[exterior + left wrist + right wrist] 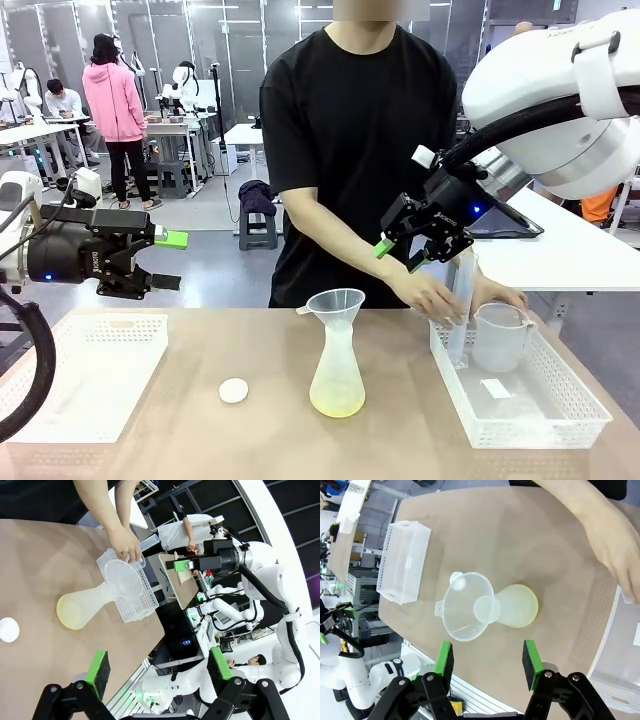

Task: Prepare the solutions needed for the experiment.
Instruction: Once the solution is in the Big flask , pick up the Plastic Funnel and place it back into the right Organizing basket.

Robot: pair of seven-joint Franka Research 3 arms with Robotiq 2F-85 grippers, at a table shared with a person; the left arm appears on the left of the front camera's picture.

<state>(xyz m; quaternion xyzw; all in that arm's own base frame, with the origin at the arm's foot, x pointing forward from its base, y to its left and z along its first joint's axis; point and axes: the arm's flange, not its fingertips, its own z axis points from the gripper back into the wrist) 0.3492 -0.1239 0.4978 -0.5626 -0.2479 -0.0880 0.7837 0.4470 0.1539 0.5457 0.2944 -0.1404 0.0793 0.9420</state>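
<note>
Nearest the lens, at the table's middle, stands the conical flask (337,370) with a clear funnel (336,303) seated in its neck. The solutions (337,403) are a shallow pale yellow-green layer at its bottom. A small white cap (233,391) lies on the table just left of it.

2 white baskets flank the flask. The left basket (100,365) sits at near left. The right basket (520,428) at near right holds the measuring cylinder (466,280) upright with the handled beaker (500,340) beside it. The person's hand (432,295) is at the cylinder, the other by the beaker's rim.

The left gripper (168,260) hangs over the left basket's far side, well apart from the flask, its fingers spread with nothing between them. The right gripper (400,256) hovers near the cylinder's top, just above the person's hand, spread and empty too.

Judging by the thin layer and the funnel in place, some liquid is in, and the flask looks far from finished. More measuring and pouring seems left, and the cap is not yet on.

The right wrist view looks straight down the funnel's mouth, which appears dry, something the front view's side-on angle cannot settle. The front view alone gives the cylinder's upright stance.
</note>
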